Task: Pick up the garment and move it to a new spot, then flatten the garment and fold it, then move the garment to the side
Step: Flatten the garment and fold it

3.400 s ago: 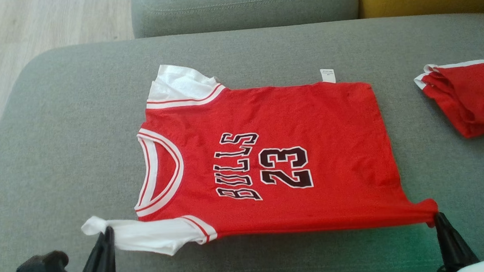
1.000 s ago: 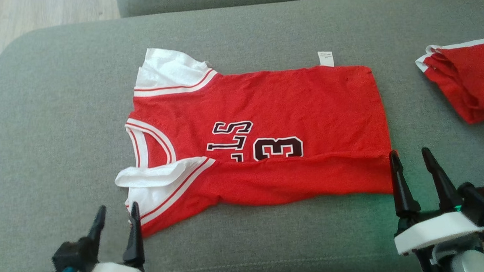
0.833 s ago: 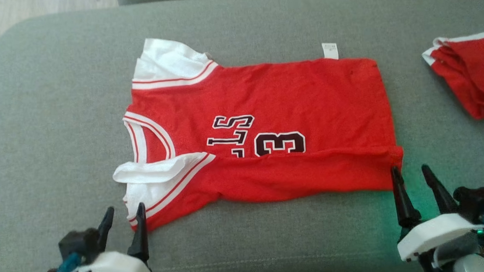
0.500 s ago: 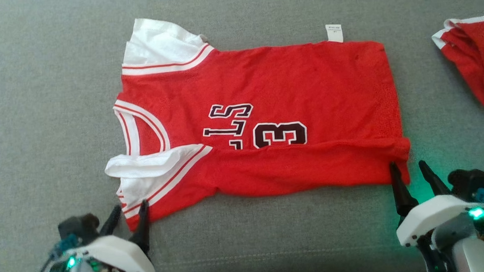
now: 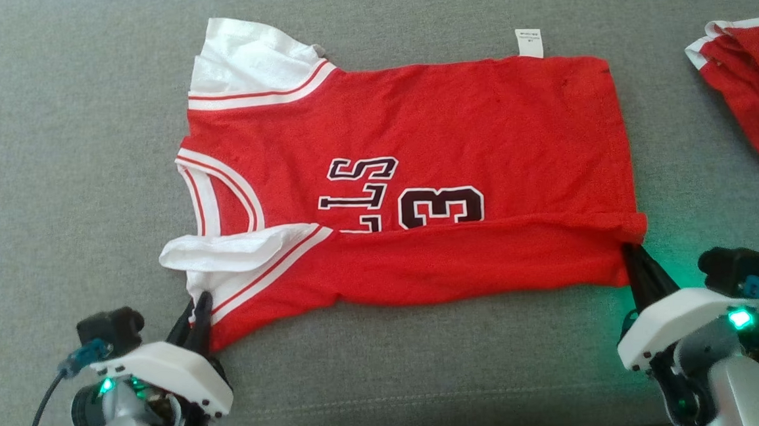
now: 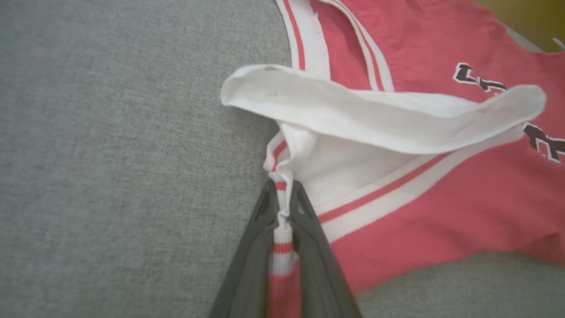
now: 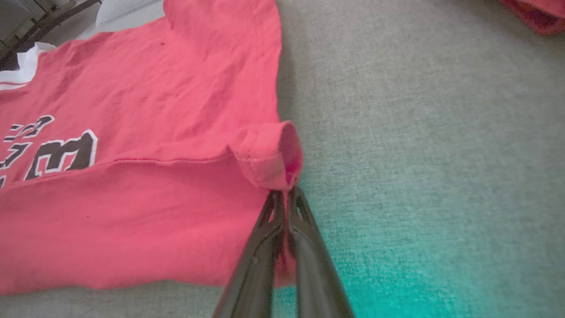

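The left gripper (image 6: 282, 194) is closed on the red-and-white striped trim at the lower left corner of the red short-sleeved jersey with white sleeves (image 5: 413, 119). The right gripper (image 7: 284, 194) is closed on the rolled red hem corner at the lower right of the jersey. The jersey is spread across the centre of the head view on the grey fabric sofa cushion (image 5: 53, 160).

Progress, as judged: the jersey is laid flat, and one lengthwise fold is in place, with the lower edge turned up over the print. Further folds and the move to the side are taken as outstanding.

Legible writing: black letters "LLS" and a figure "3" (image 5: 442, 206), white-outlined, with the remainder covered by the fold. The print on the white care label (image 5: 529, 41) at the upper edge is too small to be read. A second red garment with white trim (image 5: 754, 85) lies at the upper right.
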Controlling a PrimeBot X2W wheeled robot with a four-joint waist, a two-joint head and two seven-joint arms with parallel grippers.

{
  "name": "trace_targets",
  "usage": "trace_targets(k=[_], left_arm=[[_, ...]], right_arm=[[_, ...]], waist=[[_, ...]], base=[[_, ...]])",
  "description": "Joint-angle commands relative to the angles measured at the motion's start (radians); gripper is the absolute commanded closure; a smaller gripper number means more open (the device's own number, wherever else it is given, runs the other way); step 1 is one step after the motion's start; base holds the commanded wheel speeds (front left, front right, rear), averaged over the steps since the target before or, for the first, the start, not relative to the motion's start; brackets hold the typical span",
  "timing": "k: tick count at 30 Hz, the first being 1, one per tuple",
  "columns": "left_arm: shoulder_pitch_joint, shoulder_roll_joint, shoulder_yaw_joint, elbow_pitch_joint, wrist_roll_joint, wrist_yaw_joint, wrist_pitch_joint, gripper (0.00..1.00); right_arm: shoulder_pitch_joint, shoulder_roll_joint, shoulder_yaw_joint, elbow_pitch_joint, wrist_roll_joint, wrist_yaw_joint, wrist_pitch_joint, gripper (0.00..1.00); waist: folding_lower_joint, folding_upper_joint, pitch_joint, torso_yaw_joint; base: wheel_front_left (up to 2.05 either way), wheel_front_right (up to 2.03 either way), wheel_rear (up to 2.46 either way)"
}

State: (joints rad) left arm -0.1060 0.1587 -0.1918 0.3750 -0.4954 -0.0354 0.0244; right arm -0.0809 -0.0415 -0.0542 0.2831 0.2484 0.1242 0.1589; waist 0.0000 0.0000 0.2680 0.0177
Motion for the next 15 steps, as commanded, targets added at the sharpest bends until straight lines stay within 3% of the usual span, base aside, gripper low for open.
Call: trace_targets(k=[1,15], left_arm=[[0.002,0.008,0.015,-0.017,0.005,0.004,-0.004,1.00],[0.192,0.055,0.038,-0.254,0.000,0.083,0.059,1.00]], right_arm=[[0.008,-0.009,0.019,-0.044,0.012,0.007,-0.012,1.00],[0.187,-0.009,-0.015,-0.162,0.062,0.007,0.016,1.00]], waist=[[0.0000,0.0000,-0.006,0.000],[0.0000,0.0000,-0.100,0.000]], base=[[0.00,0.00,0.00],[0.00,0.00,0.00]])
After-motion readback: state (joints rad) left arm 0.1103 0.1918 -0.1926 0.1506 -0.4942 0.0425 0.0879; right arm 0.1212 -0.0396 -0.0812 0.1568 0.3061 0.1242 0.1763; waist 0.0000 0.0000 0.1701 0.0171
